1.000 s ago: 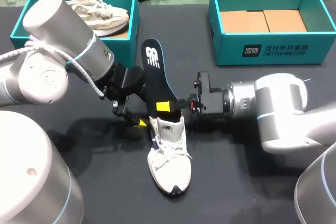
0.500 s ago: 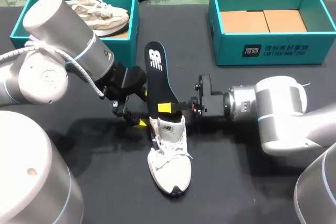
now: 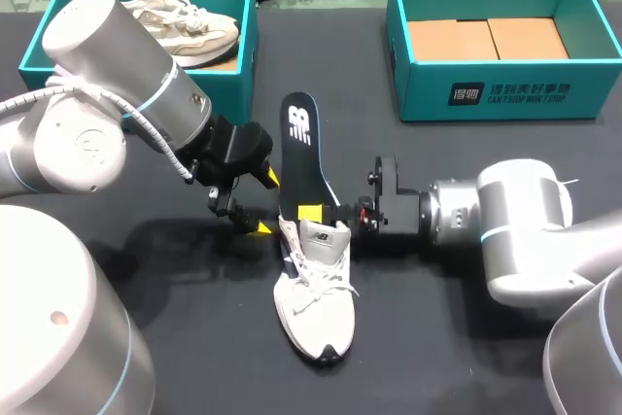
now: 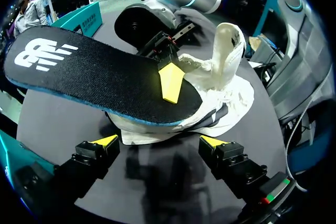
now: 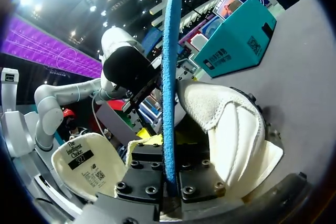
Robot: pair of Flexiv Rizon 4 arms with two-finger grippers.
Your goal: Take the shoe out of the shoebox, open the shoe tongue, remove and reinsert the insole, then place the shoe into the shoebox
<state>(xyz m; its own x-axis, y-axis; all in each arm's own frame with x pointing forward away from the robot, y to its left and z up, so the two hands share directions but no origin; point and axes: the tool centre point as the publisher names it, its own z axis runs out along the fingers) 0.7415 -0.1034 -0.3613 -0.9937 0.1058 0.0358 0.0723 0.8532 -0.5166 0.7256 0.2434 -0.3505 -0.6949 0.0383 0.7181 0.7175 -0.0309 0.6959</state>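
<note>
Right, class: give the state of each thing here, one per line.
White shoe: on the table, tongue lifted.
Insole: raised, lower end at shoe's opening.
Right gripper: shut on the insole.
Left gripper: open, beside the shoe.
Left shoebox: open, holds another shoe.
Right shoebox: open, no shoe inside.

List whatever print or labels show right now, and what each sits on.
I give places only, not wording.
White logo: on the insole.
White print lines: front wall of the right shoebox.
Black label and small print: on the white shoe flap.
Any other marks are too small to read.
</note>
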